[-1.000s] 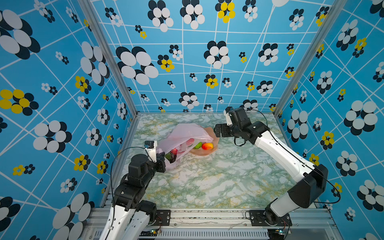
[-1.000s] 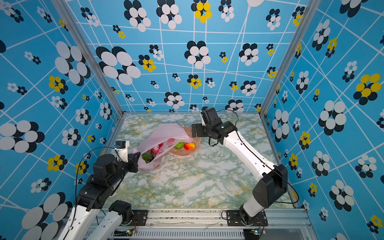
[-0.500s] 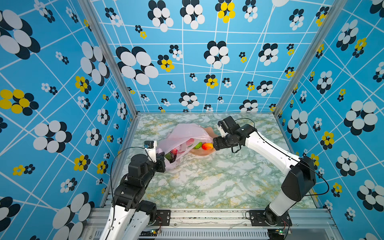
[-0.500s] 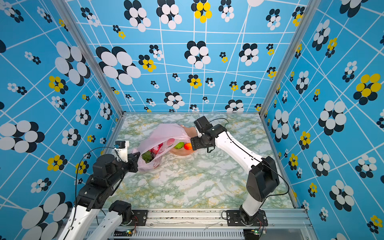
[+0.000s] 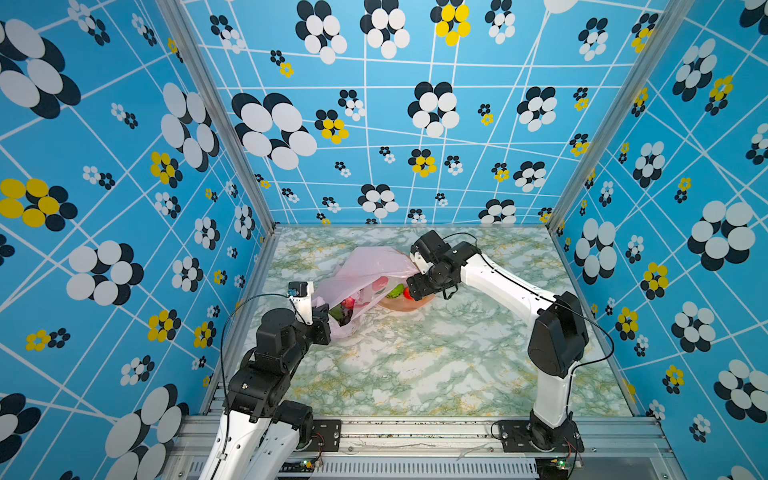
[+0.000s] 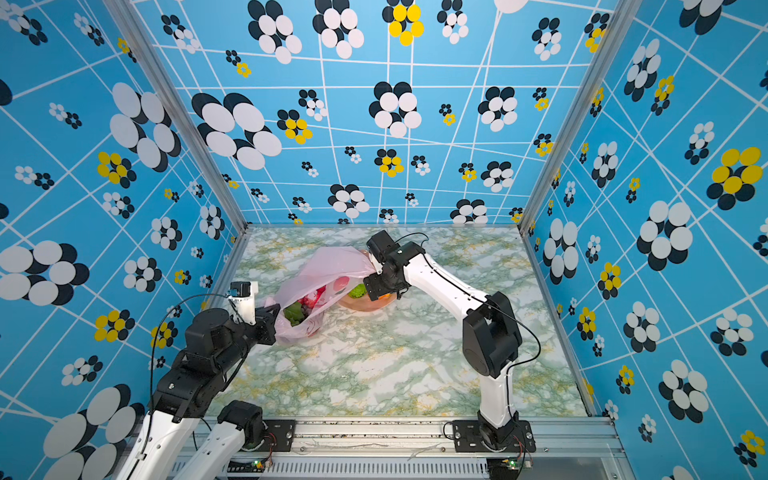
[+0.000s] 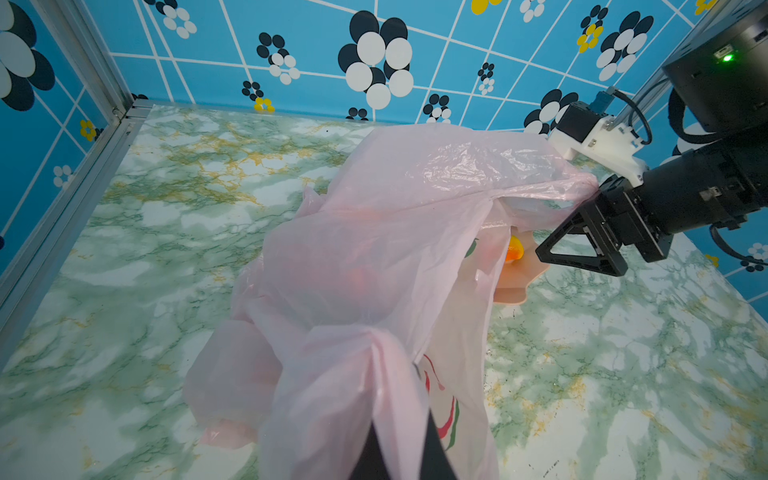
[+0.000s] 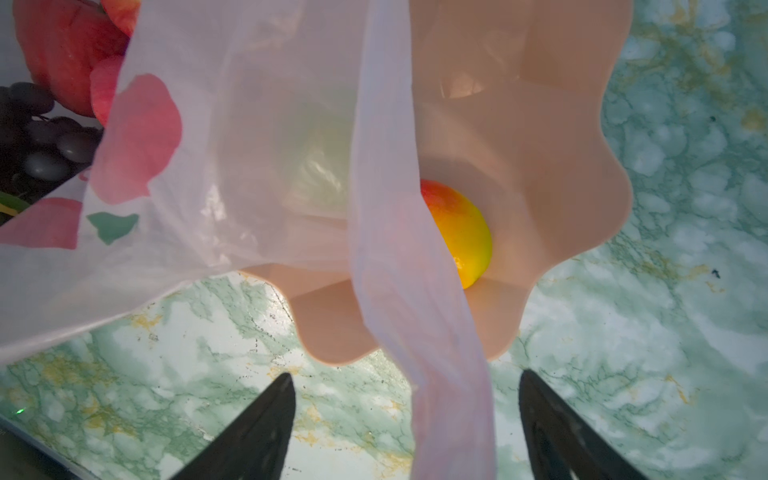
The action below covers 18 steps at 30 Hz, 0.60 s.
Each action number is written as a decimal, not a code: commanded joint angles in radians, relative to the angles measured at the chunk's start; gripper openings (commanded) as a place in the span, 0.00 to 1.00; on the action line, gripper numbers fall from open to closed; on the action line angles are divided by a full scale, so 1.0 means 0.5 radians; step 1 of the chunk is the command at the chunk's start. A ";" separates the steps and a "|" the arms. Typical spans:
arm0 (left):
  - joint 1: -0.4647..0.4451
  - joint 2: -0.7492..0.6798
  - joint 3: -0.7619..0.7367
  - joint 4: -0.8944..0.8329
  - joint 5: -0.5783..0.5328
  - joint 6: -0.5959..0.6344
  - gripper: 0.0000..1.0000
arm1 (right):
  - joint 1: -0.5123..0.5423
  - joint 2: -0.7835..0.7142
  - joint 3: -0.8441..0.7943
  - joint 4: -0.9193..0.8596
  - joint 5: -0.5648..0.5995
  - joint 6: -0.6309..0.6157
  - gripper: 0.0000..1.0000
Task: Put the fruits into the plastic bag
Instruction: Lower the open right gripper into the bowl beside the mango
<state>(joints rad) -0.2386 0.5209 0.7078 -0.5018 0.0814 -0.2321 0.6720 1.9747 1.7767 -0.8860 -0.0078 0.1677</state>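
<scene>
The plastic bag (image 5: 365,266) (image 6: 332,266) (image 7: 395,232) lies across the table with its mouth held up. My left gripper (image 5: 326,316) (image 6: 272,316) (image 7: 401,415) is shut on its near edge. Inside it show a red apple (image 8: 66,50), the dark grapes (image 8: 41,137) and a green fruit (image 6: 294,313). The yellow-red mango (image 8: 461,232) (image 7: 514,249) and a bumpy green fruit (image 5: 395,291) (image 6: 356,291) sit in the pink bowl (image 8: 561,145) (image 5: 409,305). My right gripper (image 8: 405,374) (image 5: 415,286) (image 6: 374,289) is open at the bowl's rim. A strip of the bag hangs loose between its jaws.
The bag's far handle reaches between the right gripper's jaws. Blue flowered walls close in the marble table (image 5: 415,365) on three sides. A metal rail (image 5: 395,428) runs along the front edge.
My right arm has swung down and leftwards from behind the bowl to the bowl's rim by the mango. The left gripper has kept its hold and place.
</scene>
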 commanded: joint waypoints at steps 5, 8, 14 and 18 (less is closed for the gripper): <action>0.024 0.001 -0.021 0.005 0.028 0.032 0.00 | 0.003 0.201 0.189 -0.202 -0.087 -0.099 0.84; 0.029 0.000 -0.023 0.006 0.031 0.034 0.00 | 0.003 0.262 0.232 -0.236 -0.080 -0.135 0.84; 0.038 0.001 -0.023 0.009 0.043 0.033 0.00 | 0.001 0.373 0.334 -0.283 0.000 -0.221 0.86; 0.041 0.000 -0.022 0.010 0.043 0.033 0.00 | 0.002 0.474 0.398 -0.300 0.003 -0.276 0.87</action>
<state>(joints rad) -0.2283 0.5224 0.7078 -0.5018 0.0898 -0.2321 0.6720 2.1643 1.9362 -0.9955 -0.0250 0.0681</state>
